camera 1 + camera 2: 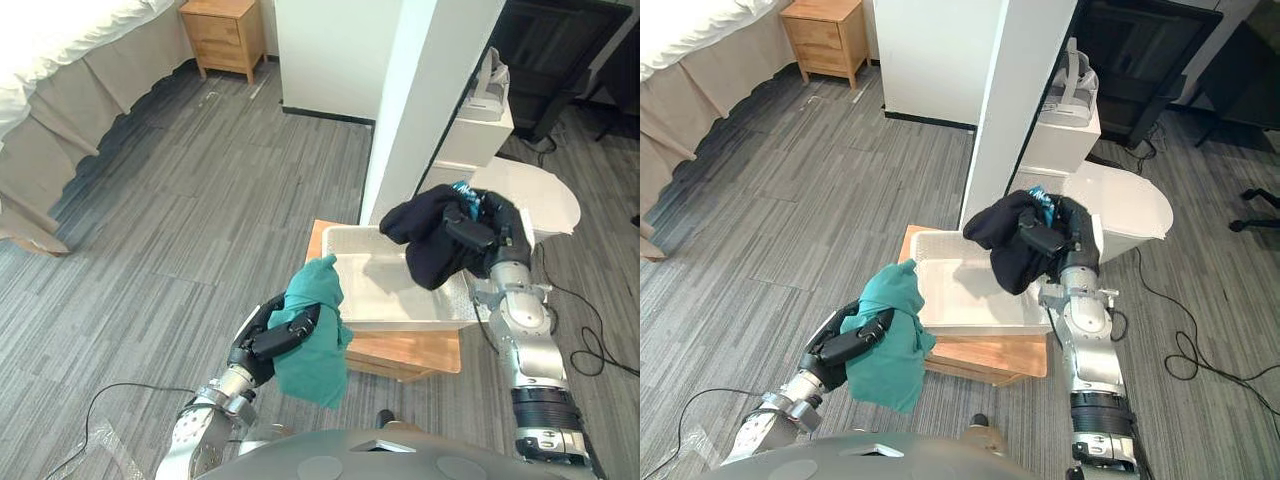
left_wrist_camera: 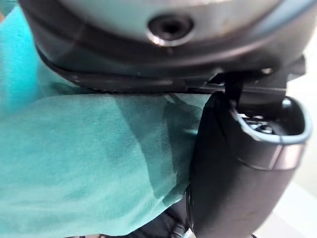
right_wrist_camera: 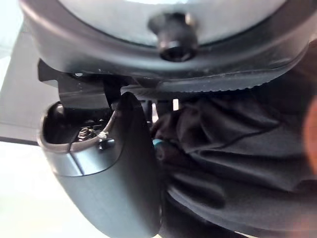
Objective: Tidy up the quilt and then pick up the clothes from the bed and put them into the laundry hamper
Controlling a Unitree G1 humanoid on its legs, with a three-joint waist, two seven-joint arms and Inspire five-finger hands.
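A white laundry hamper (image 1: pixel 378 292) rests on a low wooden stand (image 1: pixel 415 352) before me. My left hand (image 1: pixel 268 340) is shut on a teal garment (image 1: pixel 318 335) that hangs just off the hamper's left edge; the teal garment (image 2: pixel 84 163) lies against that hand's thumb in the left wrist view. My right hand (image 1: pixel 482 236) is shut on a black garment (image 1: pixel 432 240), held over the hamper's right side. The black garment (image 3: pixel 237 163) bunches under the right hand's thumb (image 3: pixel 119 168) in the right wrist view. A bit of teal-blue cloth shows at the top of the black bundle.
A white pillar (image 1: pixel 420 100) rises right behind the hamper. The bed (image 1: pixel 60 70) with a white quilt and beige skirt stands at far left, a wooden nightstand (image 1: pixel 225 35) beside it. A white round bin (image 1: pixel 535 195) and white cabinet (image 1: pixel 480 130) stand at right.
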